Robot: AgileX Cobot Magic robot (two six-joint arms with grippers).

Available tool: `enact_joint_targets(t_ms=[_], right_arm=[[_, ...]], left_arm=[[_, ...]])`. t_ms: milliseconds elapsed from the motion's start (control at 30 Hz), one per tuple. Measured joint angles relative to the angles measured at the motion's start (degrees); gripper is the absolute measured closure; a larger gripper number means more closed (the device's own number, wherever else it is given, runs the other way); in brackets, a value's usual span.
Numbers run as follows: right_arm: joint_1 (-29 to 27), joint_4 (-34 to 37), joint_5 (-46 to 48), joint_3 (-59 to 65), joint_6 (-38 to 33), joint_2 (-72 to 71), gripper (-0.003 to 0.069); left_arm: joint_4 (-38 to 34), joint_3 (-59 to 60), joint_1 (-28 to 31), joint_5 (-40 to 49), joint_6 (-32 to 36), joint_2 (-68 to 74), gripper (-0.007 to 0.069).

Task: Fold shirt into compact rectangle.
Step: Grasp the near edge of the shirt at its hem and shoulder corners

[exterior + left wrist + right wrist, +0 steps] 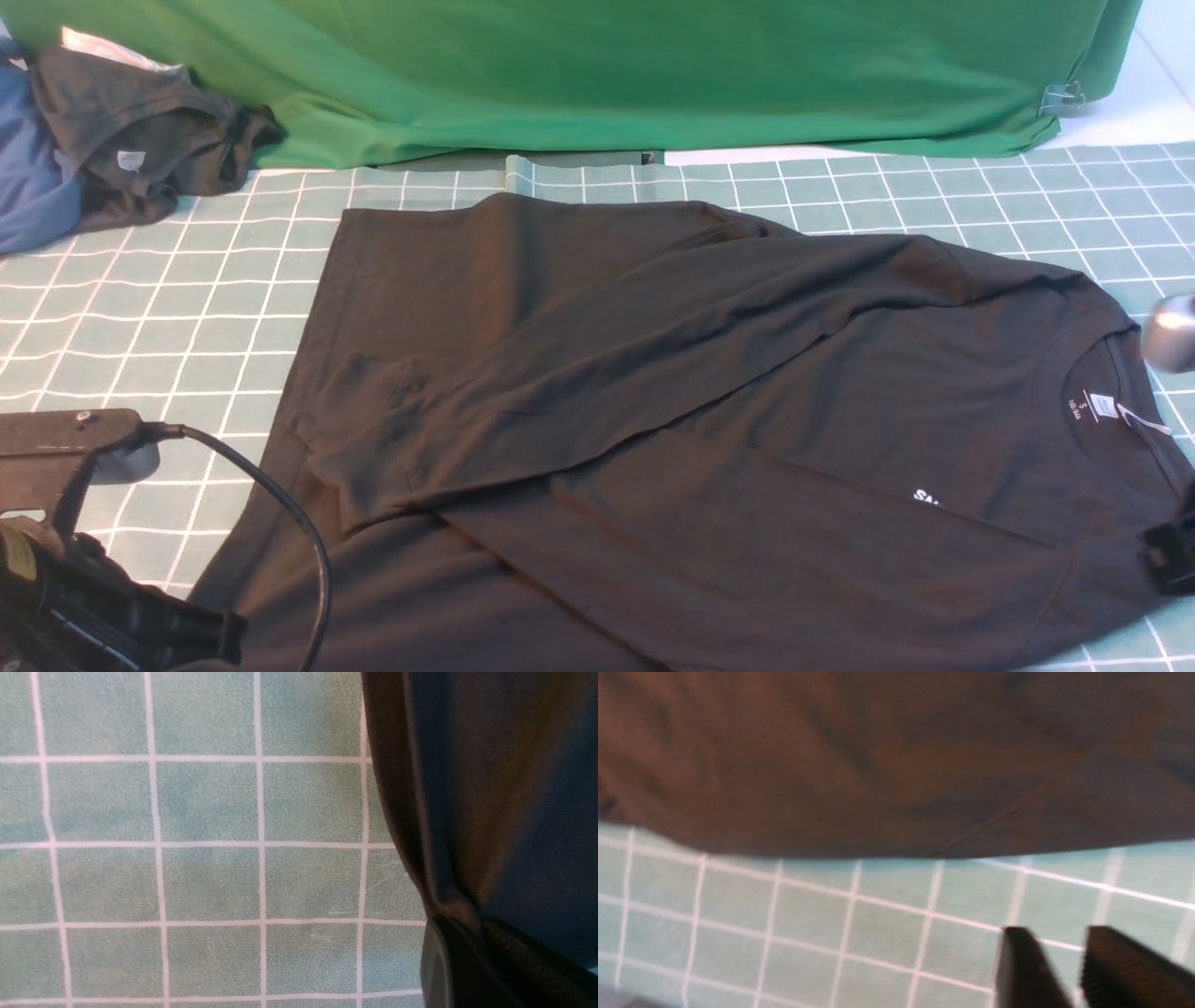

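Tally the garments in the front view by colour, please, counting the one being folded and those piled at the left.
Black: 1, the shirt
Dark grey: 1, the tagged garment
Blue: 1, the garment at the edge
Total: 3

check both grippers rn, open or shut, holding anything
Left gripper: closed, pinching the edge of the large black long-sleeved knit shirt.
Right gripper: open, blurred, nothing between its fingers.

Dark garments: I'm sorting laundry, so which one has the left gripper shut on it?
The large black shirt with white chest lettering, spread across the checked cloth; the other is bunched beside the blue garment.
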Motion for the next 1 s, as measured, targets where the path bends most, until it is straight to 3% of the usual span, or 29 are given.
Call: enact_joint_targets(t_ms=[33,133,233,400,700,767,867,1000], right_arm=[[0.1,0.1,-0.1,0.1,-0.2,0.5,0.0401],[3.6,0.9,-6.2,4.8,-6.8,3.1,0.023],[7.3,1.0,-14.2,9.6,-12.2,4.0,0.0152],[12.2,-0.8,-25.3,15.9,-15.9,7.6,0.012],[12.7,-3.9,-32.6,16.6,-16.9,14.6,0.012],[12.7,-4.2,-34.2,16.6,-18.3,16.3,0.0153],[12.7,-4.4,-35.0,16.5,-19.0,18.0,0.0261],[12.7,-4.9,-33.1,15.0,-19.5,18.2,0.0542]], left_arm=[[0.0,0.0,0.0,0.0,0.0,0.0,0.062],[-0.1,0.0,0.0,-0.1,0.0,0.0,0.062],[-0.1,0.0,0.0,-0.4,0.0,0.0,0.062],[-0.6,0.0,0.0,-0.5,0.0,0.0,0.062],[-1.0,0.0,0.0,-1.4,0.0,0.0,0.0617],[-1.0,0.0,0.0,-1.7,0.0,0.0,0.0617],[-1.6,0.0,0.0,-2.5,0.0,0.0,0.0617],[-3.4,0.0,0.0,-3.1,0.1,0.0,0.0617]])
